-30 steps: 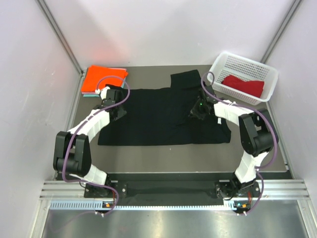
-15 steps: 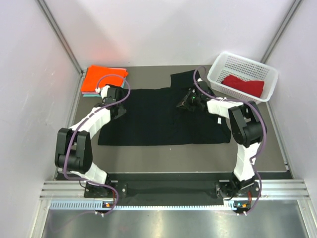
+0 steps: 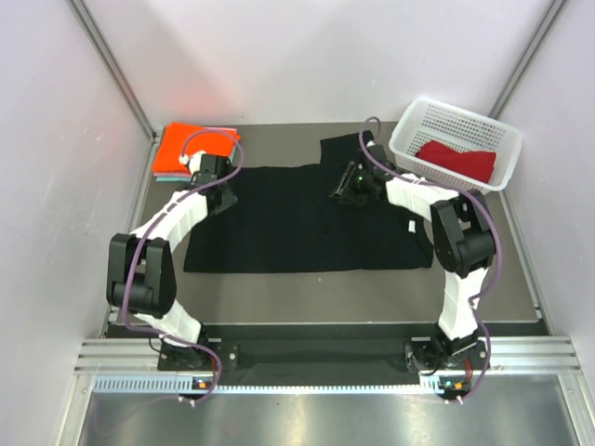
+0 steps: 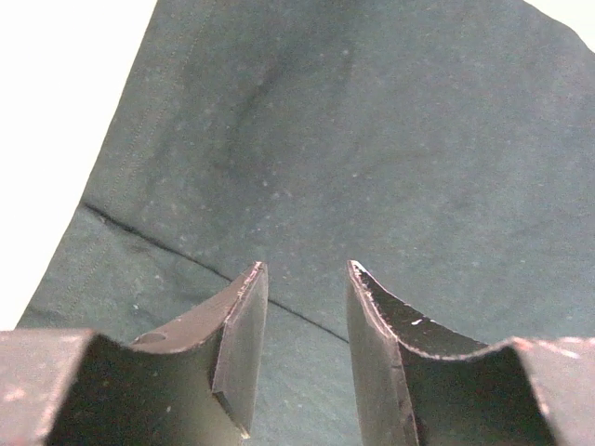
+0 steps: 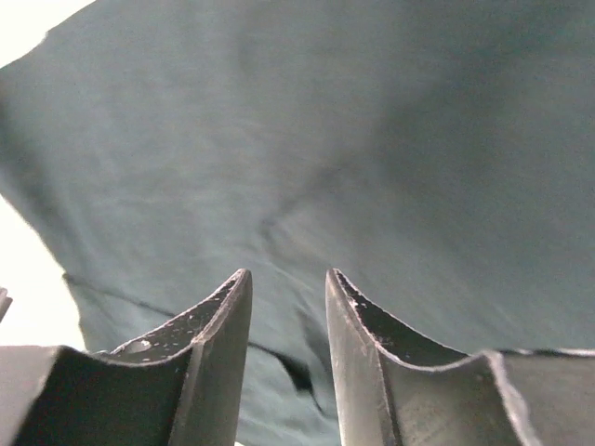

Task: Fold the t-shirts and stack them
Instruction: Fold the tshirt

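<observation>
A large black t-shirt (image 3: pixel 279 223) lies spread flat across the middle of the table, one sleeve (image 3: pixel 346 149) pointing to the back. My left gripper (image 3: pixel 220 197) hovers open over its left back corner; in the left wrist view the open left gripper (image 4: pixel 306 265) has only the black t-shirt's cloth (image 4: pixel 372 139) and a seam below it. My right gripper (image 3: pixel 344 189) stands open over the shirt just below that sleeve, holding nothing; the right wrist view shows it (image 5: pixel 288 271) above the creased black t-shirt (image 5: pixel 390 139). A folded orange t-shirt (image 3: pixel 191 144) lies on a pale teal one (image 3: pixel 165 177) at back left. A dark red t-shirt (image 3: pixel 457 160) sits in the basket.
The white mesh basket (image 3: pixel 406 121) stands at the back right corner, close to my right arm's forearm. Grey walls close in the table on three sides. A bare strip of table (image 3: pixel 297 293) runs between the shirt's near hem and the arm bases.
My right gripper travelled left and back over the black shirt while shut, then opened and let the cloth go. The left gripper shifted slightly toward the back.
</observation>
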